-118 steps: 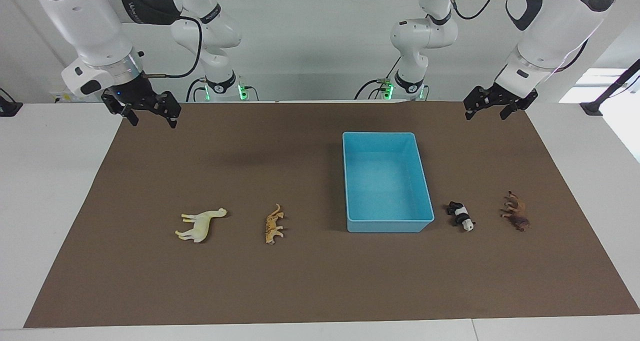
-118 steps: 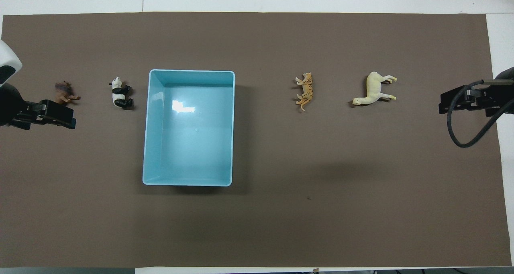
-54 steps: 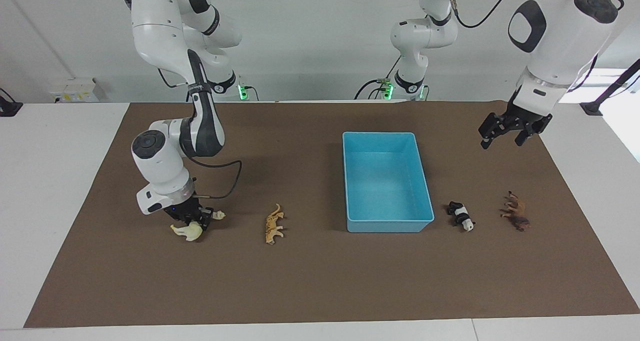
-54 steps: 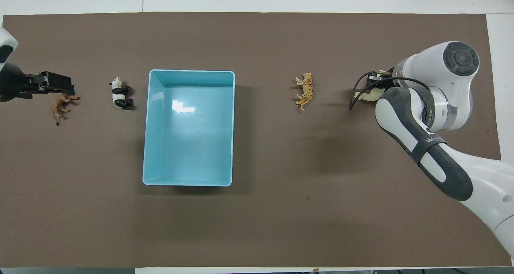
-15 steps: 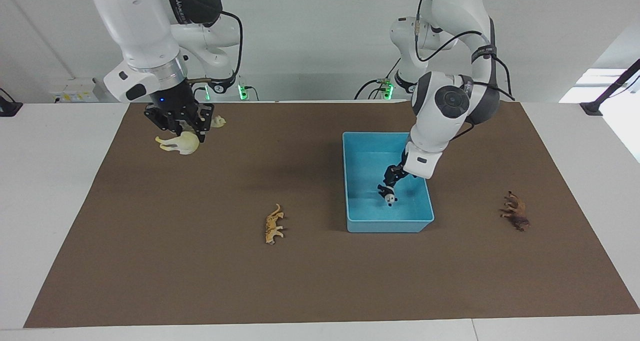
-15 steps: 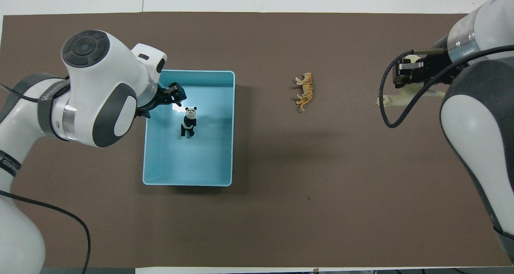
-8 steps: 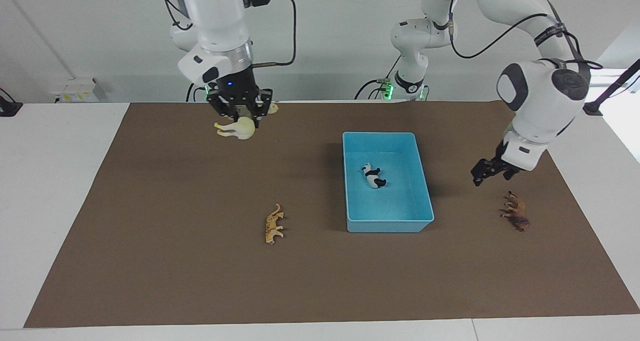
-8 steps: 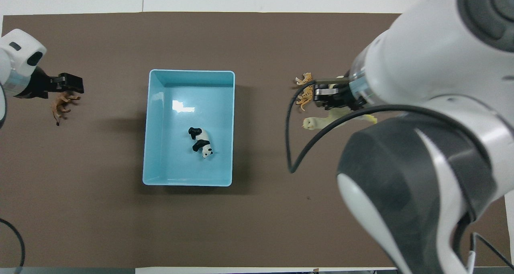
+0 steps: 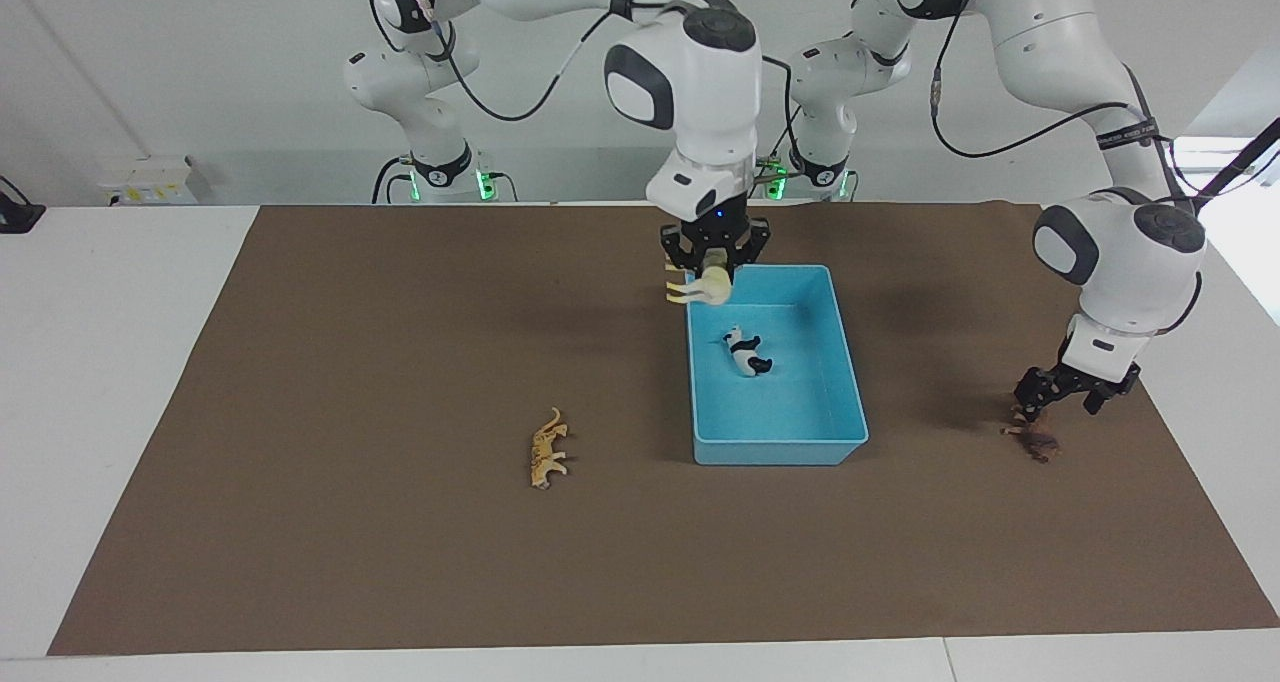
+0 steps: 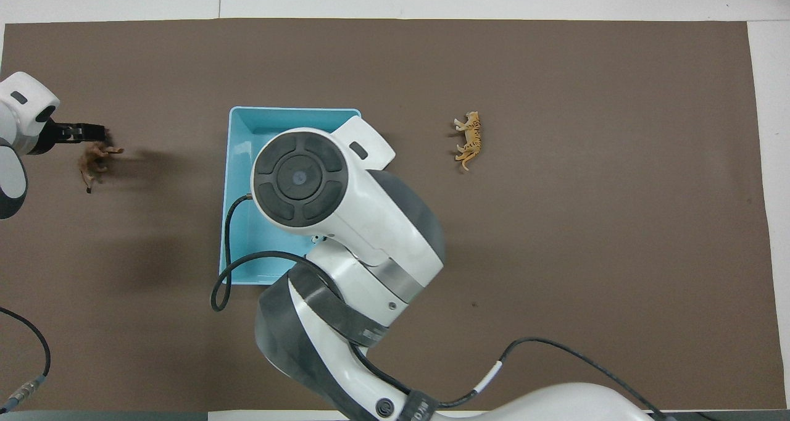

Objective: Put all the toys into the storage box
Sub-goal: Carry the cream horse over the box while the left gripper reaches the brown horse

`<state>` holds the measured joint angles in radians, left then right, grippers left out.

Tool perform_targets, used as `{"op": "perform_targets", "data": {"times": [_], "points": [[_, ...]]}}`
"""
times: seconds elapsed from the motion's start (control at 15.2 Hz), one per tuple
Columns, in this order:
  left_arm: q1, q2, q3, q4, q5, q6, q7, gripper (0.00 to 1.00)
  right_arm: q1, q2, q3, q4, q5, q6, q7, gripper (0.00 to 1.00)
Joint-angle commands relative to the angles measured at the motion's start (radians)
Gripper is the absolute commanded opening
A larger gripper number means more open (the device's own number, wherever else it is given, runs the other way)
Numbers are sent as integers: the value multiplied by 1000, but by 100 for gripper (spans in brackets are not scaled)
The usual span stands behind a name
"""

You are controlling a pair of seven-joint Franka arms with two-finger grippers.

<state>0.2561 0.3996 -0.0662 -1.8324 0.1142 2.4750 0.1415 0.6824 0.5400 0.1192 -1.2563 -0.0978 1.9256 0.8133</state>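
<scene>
My right gripper is shut on the cream-yellow horse, which hangs over the light blue storage box. The black-and-white panda lies on its side inside the box. My left gripper is open and low, just above the dark brown lion on the mat, toward the left arm's end. The orange spotted cat lies on the mat toward the right arm's end. In the overhead view the right arm covers most of the box, and the left gripper sits beside the lion.
A brown mat covers the table, with white table surface around it. The right arm stretches from its base across the mat to the box. The cat has bare mat all around it.
The right arm has carried the horse across the mat to the box. The left gripper has come down to just above the lion.
</scene>
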Motion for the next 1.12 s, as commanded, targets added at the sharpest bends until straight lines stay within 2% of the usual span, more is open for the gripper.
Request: {"op": "perform_targets", "data": {"times": [0.0,0.13,0.2,0.26,0.33,0.46,0.53,0.59,0.66,0.79,0.85,0.92,1.05], "points": [[6,48,-4,21,16,77,-54,100,37,113,-6,49,-65,101,55,0],[8,59,-4,10,18,99,-74,100,39,117,-4,43,-51,96,67,0],[12,68,-3,12,18,102,-74,100,46,115,-4,43,-40,86,98,26],[14,83,-3,13,18,116,-76,100,60,115,-6,46,-36,64,160,93],[14,91,-1,10,18,136,-76,100,62,117,-6,54,-40,17,194,100],[14,94,-1,8,18,134,-77,100,58,110,-9,105,-39,-64,207,100],[14,94,-1,8,18,125,-89,78,48,104,-7,124,-36,-115,207,100],[14,94,-1,10,18,116,-117,47,43,95,-9,141,-33,-140,207,100],[12,94,-1,10,18,107,-140,23,29,74,-12,141,-33,-152,201,100],[6,94,-1,21,18,84,-184,5,-47,38,-9,136,-34,-161,144,100],[3,94,-1,28,16,70,-192,0,-84,35,-9,133,-34,-158,89,100],[2,96,-1,50,16,41,-200,0,-118,37,-12,126,-30,-148,31,100],[-21,96,-4,163,15,-122,-232,0,-220,26,-10,68,-28,-125,-99,100]]}}
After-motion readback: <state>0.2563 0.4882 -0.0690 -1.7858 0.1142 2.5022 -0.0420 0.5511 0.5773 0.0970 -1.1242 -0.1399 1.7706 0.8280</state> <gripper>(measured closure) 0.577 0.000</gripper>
